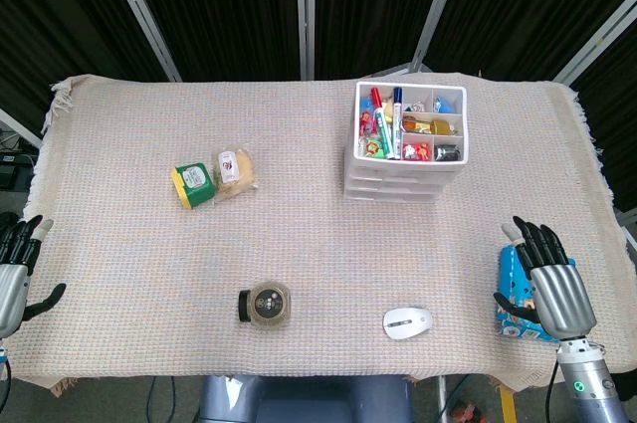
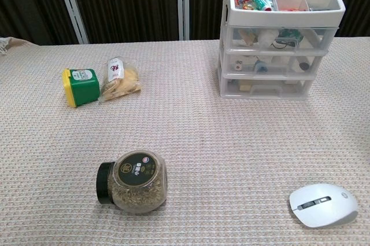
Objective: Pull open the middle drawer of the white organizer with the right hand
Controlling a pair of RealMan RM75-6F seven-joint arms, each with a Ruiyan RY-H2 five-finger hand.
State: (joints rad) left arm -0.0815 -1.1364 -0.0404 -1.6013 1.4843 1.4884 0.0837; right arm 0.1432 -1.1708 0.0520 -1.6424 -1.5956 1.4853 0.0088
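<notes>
Nothing of the task appears to be under way yet. The white organizer [image 1: 406,149] is sitting at the far right of the table [image 1: 299,234], with its three drawers all flush in the stack; the middle drawer [image 2: 269,62] is showing no gap in the chest view — it looks fully closed. The right hand [image 1: 545,274] is hovering at the near right edge of the table, well apart from the organizer, with fingers spread and holding nothing. It is lying over a blue packet [image 1: 513,294] without gripping it. The left hand [image 1: 18,259] is hovering at the near left edge, likewise spread and empty. So the whole job is left: reaching across to the organizer, catching the front of the middle drawer, and drawing it out.

The head view is showing both hands, the blue packet and the organizer's top tray full of pens and small items, yet the drawer fronts are reading only as thin bands there. The chest view is showing neither hand, but it is giving the drawer fronts face on — translucent, with contents dimly visible and a lip at each front. It is also showing the jar [image 2: 133,181] and the mouse [image 2: 322,204] lying near the camera, clear of the likely path to the drawer.
</notes>
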